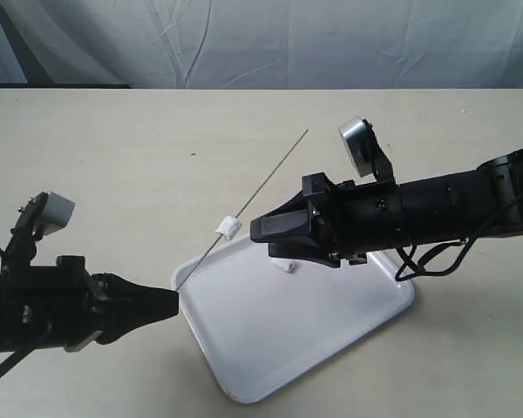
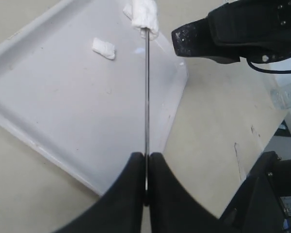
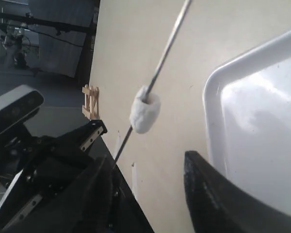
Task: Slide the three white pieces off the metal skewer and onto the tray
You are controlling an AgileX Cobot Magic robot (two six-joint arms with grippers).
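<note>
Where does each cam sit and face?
Exterior: off the arms, above, looking down over the table; left arm and right arm show.
Left wrist: behind left tool, looking along the skewer over the tray; shut fingers show.
Right wrist: behind right tool, facing the white piece on the skewer; spread fingers show.
Shared: all see skewer, piece, tray.

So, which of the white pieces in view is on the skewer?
The white piece pierced by the metal skewer, held up off the tray. The other two visible pieces lie loose on the tray's floor, with no rod through them.
</note>
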